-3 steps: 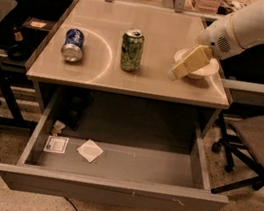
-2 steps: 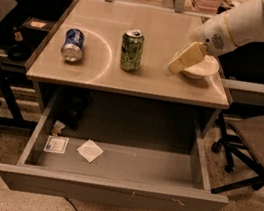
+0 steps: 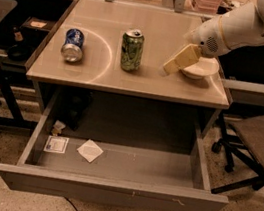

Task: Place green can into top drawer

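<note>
The table is the largest thing here, with a pale, smooth top that shows a faint ring mark. Under it the top drawer is pulled far out toward the camera, so its grey floor is open to see and its scuffed front panel is the nearest part. On the right side stands an office chair, just beside the drawer's corner. The white arm comes in from the upper right and reaches down over the right part of the table. The gripper hangs close above the surface, in front of a white bowl and well right of the cans; it holds nothing, and I cannot tell if its jaws are spread or pressed together, because they look like one beige block from this side. The green can stands upright near the middle of the table. The blue can lies on its side to the left. Inside the drawer, at the left, lie a white paper square and a small card.
</note>
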